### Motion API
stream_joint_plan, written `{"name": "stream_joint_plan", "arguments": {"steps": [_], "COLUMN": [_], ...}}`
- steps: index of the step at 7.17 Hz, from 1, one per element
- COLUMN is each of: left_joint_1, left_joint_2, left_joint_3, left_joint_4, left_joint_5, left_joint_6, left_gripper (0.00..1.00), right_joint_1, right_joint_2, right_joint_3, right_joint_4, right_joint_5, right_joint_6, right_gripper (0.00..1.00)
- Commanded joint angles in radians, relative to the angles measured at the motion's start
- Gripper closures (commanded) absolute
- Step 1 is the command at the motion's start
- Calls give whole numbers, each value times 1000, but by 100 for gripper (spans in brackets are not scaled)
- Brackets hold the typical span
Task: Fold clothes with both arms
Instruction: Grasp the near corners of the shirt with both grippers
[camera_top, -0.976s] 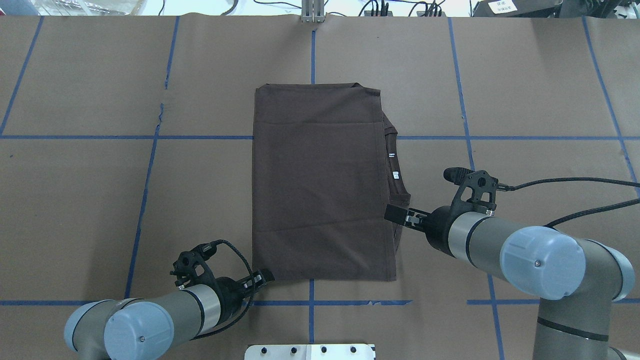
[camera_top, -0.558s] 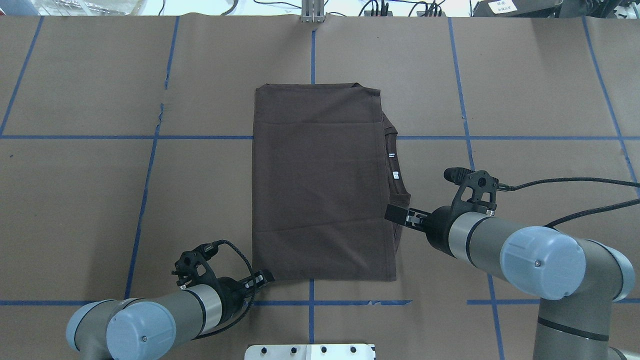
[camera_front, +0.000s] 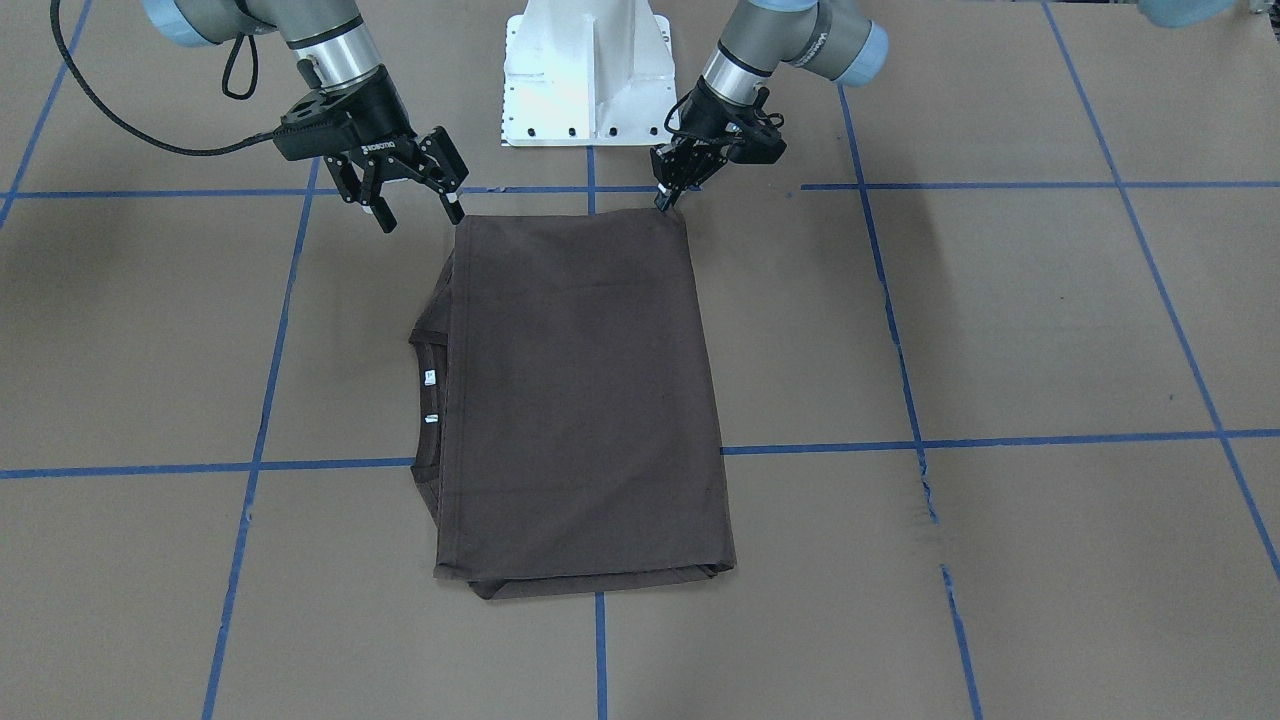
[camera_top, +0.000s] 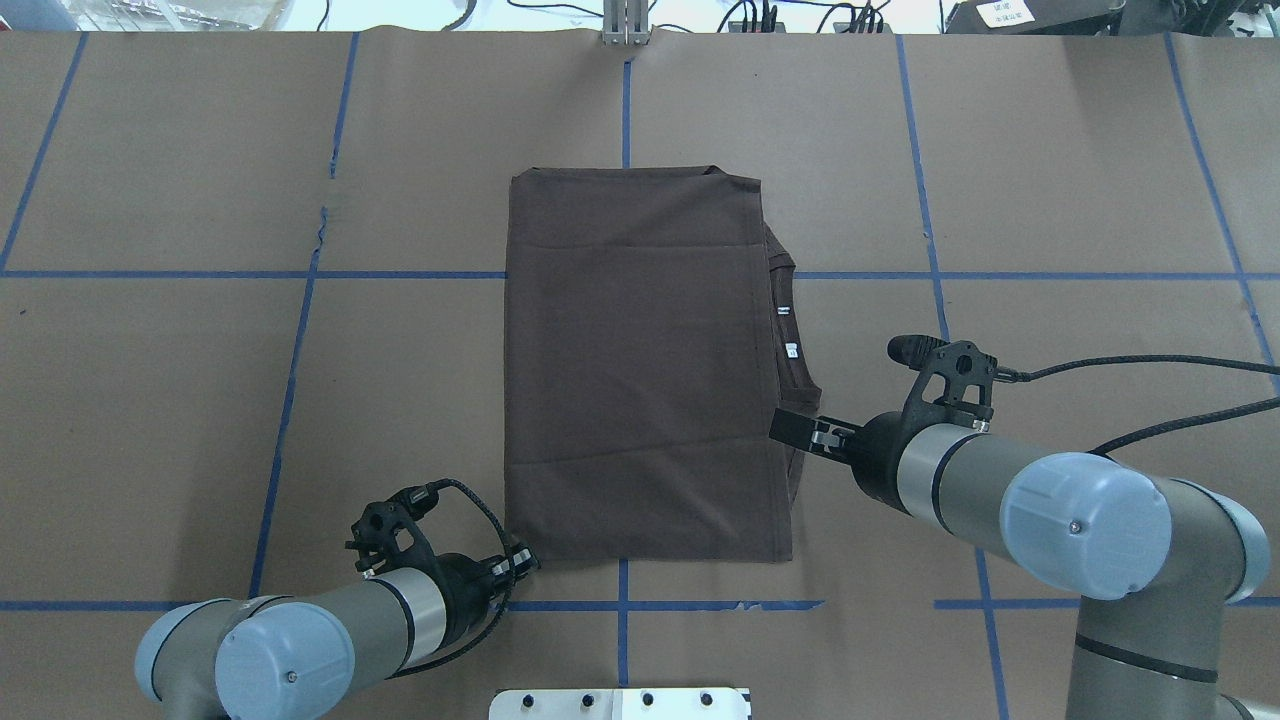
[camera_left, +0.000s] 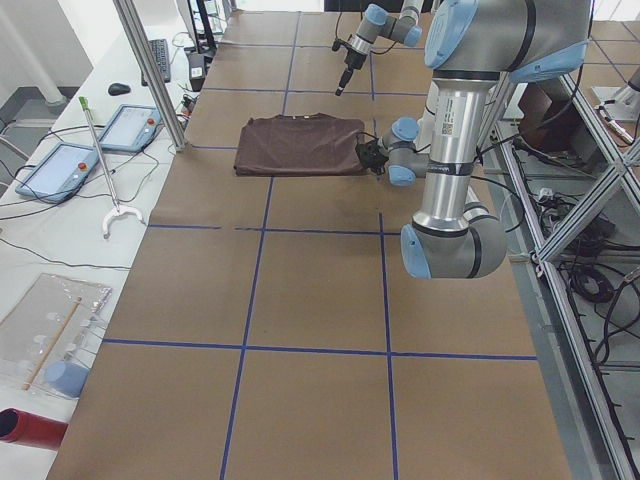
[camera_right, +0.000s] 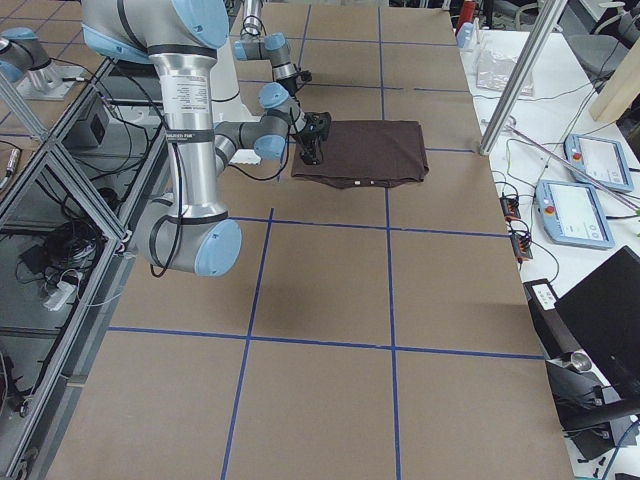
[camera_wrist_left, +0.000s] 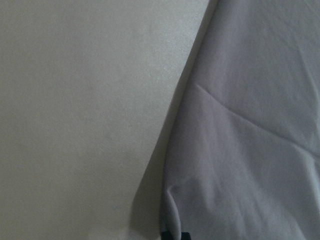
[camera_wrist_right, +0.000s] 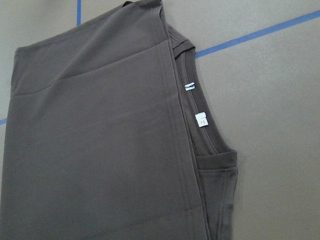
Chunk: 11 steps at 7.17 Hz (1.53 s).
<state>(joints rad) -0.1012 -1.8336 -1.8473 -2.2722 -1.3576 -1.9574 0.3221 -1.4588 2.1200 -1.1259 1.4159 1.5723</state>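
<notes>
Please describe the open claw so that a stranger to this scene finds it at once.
On the brown-paper table with blue tape lines lies a folded dark brown T-shirt. At its collar side, near the robot's base, hangs the right claw. It is spread wide, while the left claw is closed at the opposite corner.

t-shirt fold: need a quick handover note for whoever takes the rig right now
Left end effector: shut, seemingly pinching the T-shirt at the near corner on its side.
Right end effector: open, hovering by the near collar-side corner, holding nothing.
T-shirt lies flat on the table, already folded into a rectangle, collar peeking out on the robot's right.
Left to do: right grasp, then probably another fold.
</notes>
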Motion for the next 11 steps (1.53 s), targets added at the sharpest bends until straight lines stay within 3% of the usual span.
{"name": "stream_joint_plan", "arguments": {"steps": [1, 3, 4, 6, 7, 9, 11], "left_joint_1": [-5, -6, -5, -5, -5, -5, -3], "left_joint_2": [1, -1, -1, -3, -3, -4, -6], "left_joint_3": [-3, -12, -13, -15, -16, -26, -27], "left_joint_4": [0, -1, 0, -1, -1, -3, -3], "left_joint_5": [0, 0, 0, 0, -1, -6, -9], "left_joint_6": [6, 6, 6, 6, 6, 6, 6], "left_gripper": [97, 100, 100, 100, 100, 100, 100], "right_joint_1": [0, -3, -6, -46, -78, -112, -117], "right_joint_2": [0, 3, 30, 174, 231, 230, 232], "right_joint_3": [0, -11, -8, -14, -40, -125, -150], "right_joint_4": [0, -30, -111, -397, -482, -480, -479], "right_joint_5": [0, -3, -5, -3, -6, -21, -31], "right_joint_6": [2, 100, 177, 352, 356, 342, 301], "right_gripper": [0, 4, 8, 22, 22, 23, 33]}}
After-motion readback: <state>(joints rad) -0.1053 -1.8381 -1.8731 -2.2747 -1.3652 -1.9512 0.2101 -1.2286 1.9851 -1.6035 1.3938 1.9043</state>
